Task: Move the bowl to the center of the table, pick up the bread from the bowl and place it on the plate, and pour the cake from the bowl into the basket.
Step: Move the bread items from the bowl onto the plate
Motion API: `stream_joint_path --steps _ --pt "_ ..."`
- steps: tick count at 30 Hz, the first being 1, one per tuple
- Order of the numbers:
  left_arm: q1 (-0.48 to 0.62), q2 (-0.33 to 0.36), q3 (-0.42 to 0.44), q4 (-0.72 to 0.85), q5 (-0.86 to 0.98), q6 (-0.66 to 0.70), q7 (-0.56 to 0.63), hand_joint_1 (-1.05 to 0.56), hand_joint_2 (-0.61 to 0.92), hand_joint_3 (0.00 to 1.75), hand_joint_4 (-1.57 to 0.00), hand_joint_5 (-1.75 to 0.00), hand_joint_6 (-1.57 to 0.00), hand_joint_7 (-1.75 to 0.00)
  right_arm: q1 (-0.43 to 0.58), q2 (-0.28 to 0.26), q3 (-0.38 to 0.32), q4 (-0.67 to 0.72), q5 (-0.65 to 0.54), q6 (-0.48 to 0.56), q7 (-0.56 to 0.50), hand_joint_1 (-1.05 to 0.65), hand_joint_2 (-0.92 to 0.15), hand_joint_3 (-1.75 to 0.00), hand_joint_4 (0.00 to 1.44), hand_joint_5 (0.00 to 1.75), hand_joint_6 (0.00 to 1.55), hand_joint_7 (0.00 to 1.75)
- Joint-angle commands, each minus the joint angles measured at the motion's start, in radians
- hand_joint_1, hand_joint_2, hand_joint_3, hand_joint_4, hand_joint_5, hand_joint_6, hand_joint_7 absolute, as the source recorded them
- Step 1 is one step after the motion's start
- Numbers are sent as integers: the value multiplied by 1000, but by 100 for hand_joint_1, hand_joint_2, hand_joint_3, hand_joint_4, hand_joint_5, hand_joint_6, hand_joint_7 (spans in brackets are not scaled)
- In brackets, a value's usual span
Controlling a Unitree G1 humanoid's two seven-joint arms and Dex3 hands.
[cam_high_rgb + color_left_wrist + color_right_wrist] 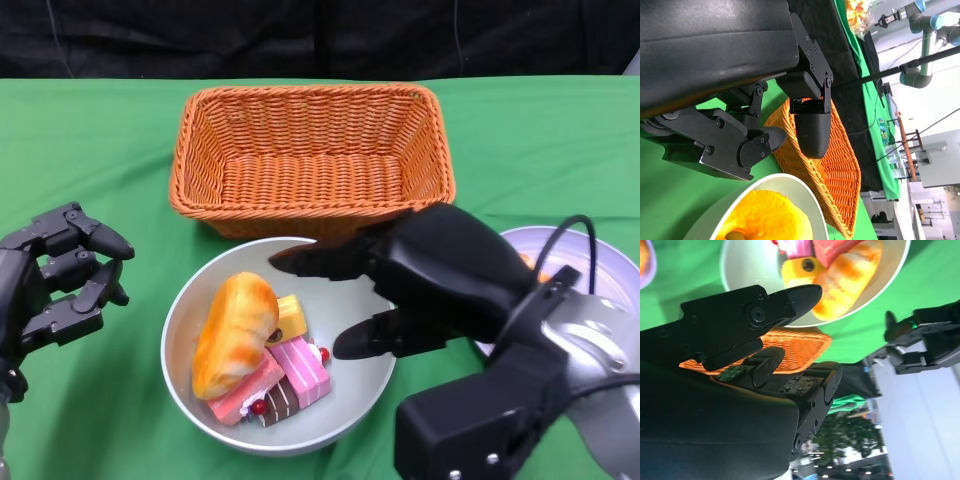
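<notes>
I see right hand (375,300) open over bowl (190,300), fingers spread, gripping nothing; bread (232,335) still in bowl; left hand (60,280) empty, fingers loosely curled, left of it

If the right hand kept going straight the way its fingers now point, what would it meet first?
Probably the bread: the right hand is open over the bowl, its fingers aimed across it at the loaf. Height above the food is unclear.

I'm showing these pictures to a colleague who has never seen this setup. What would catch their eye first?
Probably the right robot hand, open and looming over the far right rim of the grey bowl at table centre. Inside lie a glossy golden bread and pink and yellow cake pieces. Just behind stands the orange wicker basket.
</notes>
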Motion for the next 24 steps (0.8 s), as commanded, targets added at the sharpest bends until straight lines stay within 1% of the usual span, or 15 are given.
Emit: stream_joint_path --steps 1,3,5,8,11,12,13,14,15,17,19,20,21,22,24 --pt "-7 16 5 -2 4 -9 15 0 73 81 -74 -158 -73 -127 -65 26 36 99 -10 -49 -23 -60 -89 0 71 2 57 0" --pt "-5 16 4 -7 8 -8 22 -2 77 71 -75 -155 -75 -123 -97 40 52 157 -11 -73 -30 -61 -90 -1 70 1 55 0" --pt "-4 15 3 -10 8 -6 25 -6 83 55 -75 -155 -76 -120 -114 50 57 195 -6 -94 -37 -63 -91 -1 70 1 56 0" --pt "-5 13 6 -10 -6 8 17 -11 91 30 -73 -158 -74 -120 -151 69 69 286 -3 -149 -73 -65 -91 0 71 1 56 0" --pt "-10 13 9 -9 -17 21 12 -19 92 13 -71 -160 -75 -120 -185 91 77 362 9 -181 -82 -68 -90 0 69 0 52 0" --pt "-10 14 8 -10 -11 26 22 -19 92 12 -70 -160 -75 -120 -200 100 83 388 8 -190 -82 -68 -90 0 69 0 52 0" --pt "-11 16 7 -10 -4 32 32 -18 92 11 -68 -169 -73 -130 -214 108 87 412 7 -202 -86 -70 -90 0 66 0 50 0" --pt "-11 17 6 -10 1 36 40 -16 92 11 -68 -172 -71 -139 -224 114 90 431 6 -212 -89 -71 -90 0 66 0 49 0" --pt "-10 18 2 -14 20 46 68 -16 92 11 -67 -173 -70 -141 -236 121 93 459 8 -233 -102 -71 -90 0 66 0 49 0" --pt "-8 18 -1 -26 40 67 101 -16 92 9 -70 -174 -66 -154 -258 136 99 513 11 -272 -127 -72 -88 0 65 0 48 0" --pt "-4 18 -3 -45 45 102 119 -24 92 6 -70 -175 -67 -160 -277 151 102 559 15 -299 -144 -73 -88 0 66 0 47 0" --pt "-1 22 -7 -55 53 120 128 -28 92 6 -65 -175 -67 -149 -286 158 103 577 18 -309 -147 -74 -88 0 66 0 47 0" --pt "7 31 -15 -75 74 154 144 -30 92 9 -56 -173 -69 -123 -295 164 105 589 20 -314 -146 -74 -88 0 66 0 47 0" --pt "12 36 -18 -77 81 148 144 -31 92 11 -51 -171 -70 -114 -304 170 106 603 24 -322 -147 -74 -88 0 65 0 46 0" --pt "15 41 -26 -72 107 121 163 -29 92 15 -51 -174 -70 -110 -320 182 108 627 29 -334 -144 -74 -90 -1 64 0 46 0"
